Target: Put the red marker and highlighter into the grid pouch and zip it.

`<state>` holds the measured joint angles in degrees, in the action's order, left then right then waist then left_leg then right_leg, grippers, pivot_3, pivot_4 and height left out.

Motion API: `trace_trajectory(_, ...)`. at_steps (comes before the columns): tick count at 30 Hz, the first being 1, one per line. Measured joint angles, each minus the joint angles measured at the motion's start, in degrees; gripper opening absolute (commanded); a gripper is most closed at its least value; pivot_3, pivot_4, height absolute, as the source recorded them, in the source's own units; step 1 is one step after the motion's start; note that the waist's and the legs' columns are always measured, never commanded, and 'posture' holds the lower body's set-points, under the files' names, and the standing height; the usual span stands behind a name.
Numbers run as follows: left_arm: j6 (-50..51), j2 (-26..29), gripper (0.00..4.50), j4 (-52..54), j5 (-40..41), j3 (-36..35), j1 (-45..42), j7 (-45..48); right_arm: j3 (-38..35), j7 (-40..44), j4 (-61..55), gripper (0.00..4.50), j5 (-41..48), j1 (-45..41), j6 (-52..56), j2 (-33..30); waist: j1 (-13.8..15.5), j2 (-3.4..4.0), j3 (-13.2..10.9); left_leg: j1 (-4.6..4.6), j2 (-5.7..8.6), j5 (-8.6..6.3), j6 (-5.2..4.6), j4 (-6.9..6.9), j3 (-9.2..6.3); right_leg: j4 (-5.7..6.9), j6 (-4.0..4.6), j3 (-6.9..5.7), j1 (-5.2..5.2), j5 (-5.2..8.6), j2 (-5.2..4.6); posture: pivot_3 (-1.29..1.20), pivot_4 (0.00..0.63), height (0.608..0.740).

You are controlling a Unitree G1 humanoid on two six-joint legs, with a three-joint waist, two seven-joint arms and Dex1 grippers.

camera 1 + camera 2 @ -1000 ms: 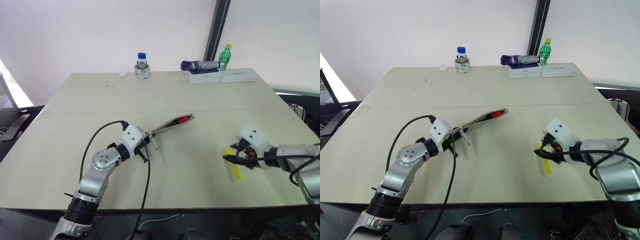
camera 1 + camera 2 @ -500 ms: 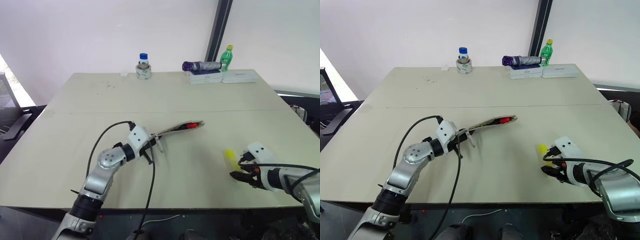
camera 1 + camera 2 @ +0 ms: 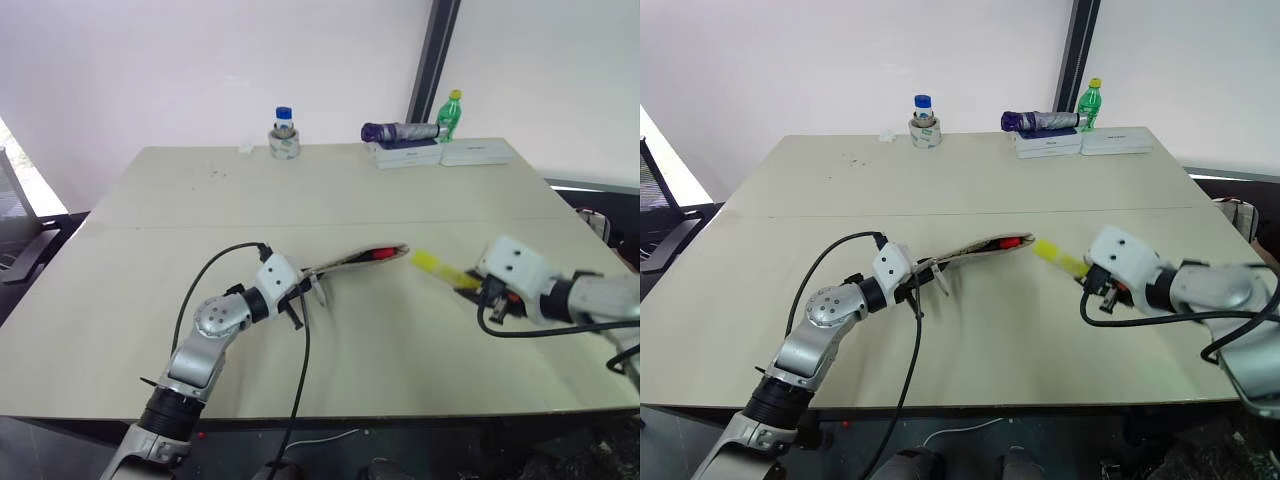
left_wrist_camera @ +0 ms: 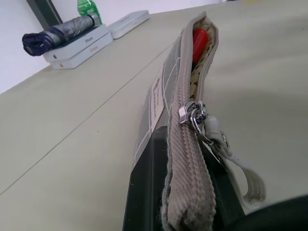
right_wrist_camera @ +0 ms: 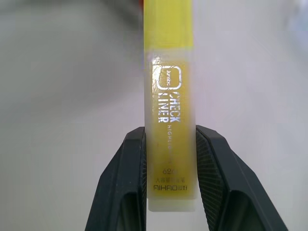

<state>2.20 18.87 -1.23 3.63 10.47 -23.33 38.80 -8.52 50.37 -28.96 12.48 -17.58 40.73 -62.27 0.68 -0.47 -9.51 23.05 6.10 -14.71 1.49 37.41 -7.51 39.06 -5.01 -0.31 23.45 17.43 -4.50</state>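
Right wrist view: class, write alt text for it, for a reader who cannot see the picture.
The right gripper is clamped on a yellow highlighter, its two black fingers pressing either side of the paler translucent end. The pen points away over a pale tabletop.

- A large pale beige table [image 3: 180, 330] takes up most of the room in view, with a thin seam running across it from its left edge to its right edge.
- Plain white walls [image 3: 200, 60] stand behind the table's far edge.
- A dark vertical post [image 3: 432, 50] divides the wall behind the far right part of the table.
- Bright daylight comes in at the left [image 3: 20, 170], past the table's left edge.
- A dark office chair [image 3: 25, 240] stands beside the left edge.
- The floor below the near edge [image 3: 420, 455] is dark, with a white cable [image 3: 330, 437] lying on it.
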Motion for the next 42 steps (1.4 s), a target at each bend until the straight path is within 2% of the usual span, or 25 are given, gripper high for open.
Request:
trace_trajectory(3, -0.5, -0.2, 0.0, -0.2, -0.6, 0.1, -0.1, 0.0, 4.0, 0.9, 0.7, 0.85, -0.6, -5.1, -1.9, -0.2, 0.1, -0.03, 0.0, 0.01, 0.01, 0.0, 0.0, 0.01, -0.01, -0.02, 0.0, 0.0, 0.0, 0.0, -0.02, 0.0, 0.15, 0.74)
trace_trajectory(13, -1.2, -0.4, 0.0, -0.2, -1.6, 0.5, -0.2, 0.0, 15.1, 2.2, 5.8, 0.85, -6.5, -11.0, -5.5, 0.7, 0.1, -0.04, 0.0, 0.04, 0.01, 0.0, 0.0, 0.0, -0.01, -0.06, 0.0, 0.0, 0.03, 0.0, -0.04, 0.0, 0.15, 0.74)
trace_trajectory(23, -1.1, -0.7, 0.0, -0.1, -1.7, 0.5, -0.2, -0.1, 19.4, 2.4, 9.3, 0.85, -12.2, -11.2, -9.0, 1.3, 0.1, -0.04, 0.0, 0.04, 0.01, 0.0, 0.0, -0.01, -0.01, -0.06, 0.0, 0.0, 0.05, 0.0, -0.04, 0.0, 0.15, 0.74)
trace_trajectory(32, -2.2, 0.8, 0.0, 0.3, -3.2, 2.4, -0.5, 1.4, 24.9, 5.3, 9.7, 0.85, -19.6, -16.0, -15.3, 1.6, 0.0, -0.04, 0.0, 0.05, 0.01, 0.0, 0.0, -0.02, -0.01, -0.06, 0.0, 0.0, 0.07, 0.0, -0.03, 0.0, 0.15, 0.74)
trace_trajectory(37, -3.1, 1.3, 0.0, 0.3, -4.3, 3.7, -1.7, 2.3, 30.0, 7.6, 10.1, 0.85, -25.1, -21.1, -18.8, 5.5, 0.0, -0.04, 0.0, 0.05, 0.01, 0.0, 0.0, -0.04, -0.01, -0.06, 0.0, 0.01, 0.09, 0.0, -0.03, 0.0, 0.15, 0.74)
trace_trajectory(42, -3.2, 1.7, 0.0, 0.4, -4.3, 3.8, -1.8, 2.5, 31.6, 9.4, 10.4, 0.85, -28.3, -23.6, -20.1, 8.7, 0.0, -0.04, 0.0, 0.08, 0.02, 0.0, 0.0, -0.02, -0.02, -0.06, 0.0, 0.01, 0.11, 0.0, -0.03, 0.0, 0.15, 0.74)
